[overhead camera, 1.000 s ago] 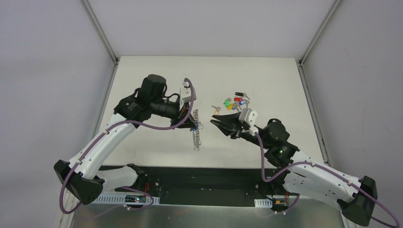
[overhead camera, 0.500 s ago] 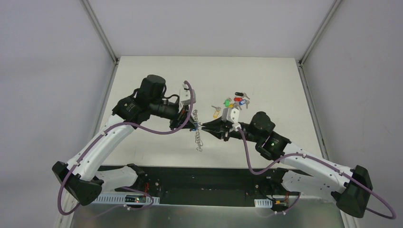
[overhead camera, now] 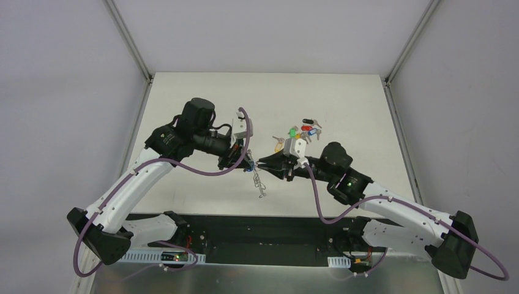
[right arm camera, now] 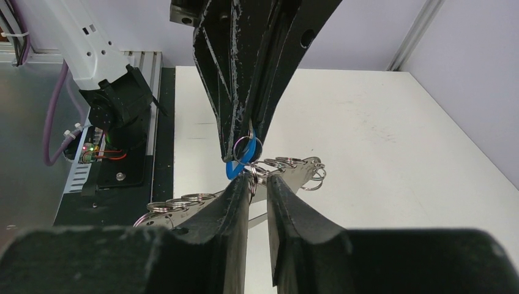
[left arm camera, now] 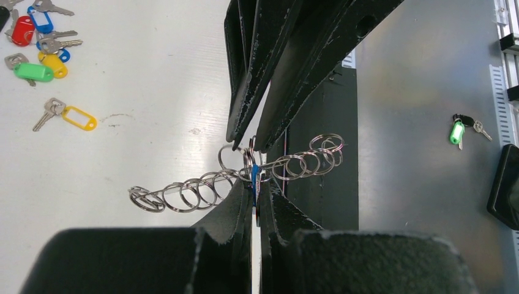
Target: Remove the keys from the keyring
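Observation:
The keyring hangs in the air between my two grippers, a grey bar with a row of small metal rings. It also shows in the right wrist view. My left gripper is shut on a key's blue tag, which also shows in the right wrist view. My right gripper meets it tip to tip from the right. Its fingers stand almost closed on a small ring beside the blue tag. Several loose keys with coloured tags lie on the table behind.
The loose keys show at the top left of the left wrist view, with a yellow-tagged key apart from them. A green-tagged key lies on the grey metal strip past the table's near edge.
My right gripper has moved left to the keyring with its fingers still a narrow gap apart. The keyring's lower end has swung right. My left gripper has kept its hold.

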You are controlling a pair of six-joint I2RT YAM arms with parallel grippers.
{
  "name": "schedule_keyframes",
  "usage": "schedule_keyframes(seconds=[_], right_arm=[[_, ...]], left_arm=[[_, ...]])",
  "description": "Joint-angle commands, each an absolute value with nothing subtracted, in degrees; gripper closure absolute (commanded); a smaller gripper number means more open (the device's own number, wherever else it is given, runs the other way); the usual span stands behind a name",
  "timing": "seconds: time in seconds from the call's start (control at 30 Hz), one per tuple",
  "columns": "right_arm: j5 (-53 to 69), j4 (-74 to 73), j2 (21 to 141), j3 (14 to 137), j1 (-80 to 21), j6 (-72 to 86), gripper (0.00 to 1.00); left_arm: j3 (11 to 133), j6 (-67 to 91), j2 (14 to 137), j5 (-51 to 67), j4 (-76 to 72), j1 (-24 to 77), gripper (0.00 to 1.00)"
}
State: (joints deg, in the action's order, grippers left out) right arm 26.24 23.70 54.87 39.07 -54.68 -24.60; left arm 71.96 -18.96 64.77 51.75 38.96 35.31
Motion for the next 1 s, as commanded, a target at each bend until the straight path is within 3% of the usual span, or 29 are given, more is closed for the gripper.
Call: schedule_keyframes(seconds=[0.0,0.43,0.6,0.97], right_arm=[[27.8,26.4,54.5,42.2,-55.0,-25.4,0.76],[23.3,28.4,55.3,41.8,-55.0,-25.6,0.76],[19.3,30.2,52.6,40.5,-54.4,-25.1,0.71],[21.1,28.4,52.5,40.7,-53.3,-25.2,0.69]], left_arm=[[74.8,-20.9,63.8,52.6,38.8,36.0,1.0],[75.5,-21.9,63.9,52.1,40.3,36.6,1.0],[75.2,-22.2,64.0,51.5,40.6,36.7,1.0],[75.8,-22.4,64.1,51.1,40.8,37.2,1.0]])
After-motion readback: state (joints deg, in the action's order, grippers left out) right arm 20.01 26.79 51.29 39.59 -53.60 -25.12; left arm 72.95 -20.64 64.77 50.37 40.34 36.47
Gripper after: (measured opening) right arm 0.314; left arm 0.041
